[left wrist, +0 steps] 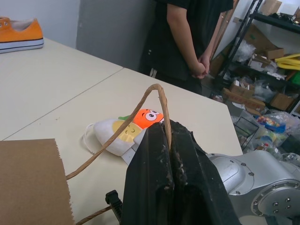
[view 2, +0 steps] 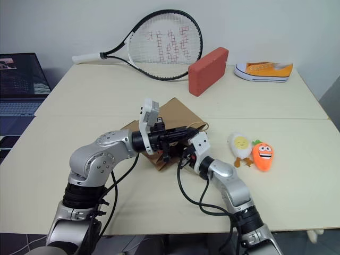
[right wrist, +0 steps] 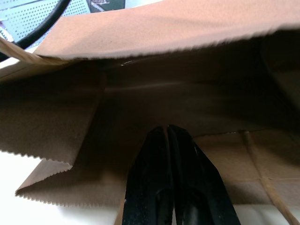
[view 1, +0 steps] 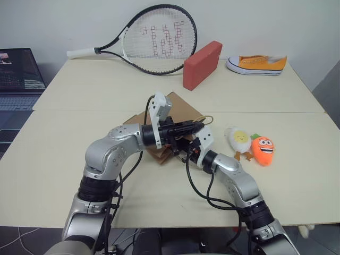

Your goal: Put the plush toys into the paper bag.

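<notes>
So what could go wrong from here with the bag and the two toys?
1. The left end effector is shut on a thin handle; a hard pull might tear it.
2. The right end effector, shut, is pushed into the mouth of the bag; the paper could crumple or collapse.
3. The egg and carrot lie beside the bag; a sliding bag might knock them.
</notes>
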Motion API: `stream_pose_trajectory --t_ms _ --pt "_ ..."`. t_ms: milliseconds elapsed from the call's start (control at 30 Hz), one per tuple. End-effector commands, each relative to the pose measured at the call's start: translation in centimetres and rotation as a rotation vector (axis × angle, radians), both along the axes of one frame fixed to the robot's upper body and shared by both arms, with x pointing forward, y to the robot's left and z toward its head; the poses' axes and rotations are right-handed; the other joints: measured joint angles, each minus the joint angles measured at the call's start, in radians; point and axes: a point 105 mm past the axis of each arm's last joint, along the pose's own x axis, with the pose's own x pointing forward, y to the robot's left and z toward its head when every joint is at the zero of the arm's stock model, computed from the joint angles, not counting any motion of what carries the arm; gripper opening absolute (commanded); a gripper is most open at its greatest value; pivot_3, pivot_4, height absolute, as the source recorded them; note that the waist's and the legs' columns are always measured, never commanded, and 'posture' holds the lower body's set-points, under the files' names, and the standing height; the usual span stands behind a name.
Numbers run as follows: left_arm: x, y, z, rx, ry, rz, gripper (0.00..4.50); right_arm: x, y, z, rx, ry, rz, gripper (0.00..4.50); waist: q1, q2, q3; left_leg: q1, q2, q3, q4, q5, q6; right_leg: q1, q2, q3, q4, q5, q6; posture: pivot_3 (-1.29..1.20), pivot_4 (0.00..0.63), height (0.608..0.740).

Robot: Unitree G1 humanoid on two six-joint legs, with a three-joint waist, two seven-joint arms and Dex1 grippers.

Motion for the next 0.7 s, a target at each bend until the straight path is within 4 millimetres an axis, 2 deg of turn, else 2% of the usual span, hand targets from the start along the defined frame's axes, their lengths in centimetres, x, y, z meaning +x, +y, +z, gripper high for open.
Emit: stream_pose_trajectory --t_ms 33,367,567,700 --pt "-0.1 0.4 1.5 -0.034 -0.041 0.004 0.0 0.2 0.4 1.1 0.033 -0.045 -0.01 0.09 -0.001 0.0 0.0 0.0 0.0 0.0 0.0 0.0 0.0 0.0 0.0 0.0 0.0 0.0 0.0 0.0 0.15 0.74" --pt "0.1 1.5 2.6 -0.076 -0.036 0.04 0.0 0.9 0.6 -1.1 -0.005 0.051 -0.073 0.09 -0.005 0.0 0.0 0.0 0.0 0.0 0.0 0.0 0.0 0.0 0.0 0.0 0.0 0.0 0.0 0.0 0.15 0.74" --pt "0.1 2.9 4.7 -0.105 -0.084 0.083 0.0 1.1 0.7 -2.0 -0.049 0.086 -0.091 0.09 -0.008 0.0 0.0 0.0 0.0 0.0 0.0 0.0 0.0 0.0 0.0 0.0 0.0 0.0 0.0 0.0 0.15 0.74" --pt "0.3 4.1 7.2 -0.115 -0.163 0.125 0.0 1.0 0.6 -2.6 -0.077 0.104 -0.095 0.09 -0.008 0.0 0.0 0.0 0.0 0.0 0.0 0.0 0.0 0.0 0.0 0.0 0.0 0.0 0.0 0.0 0.15 0.74"
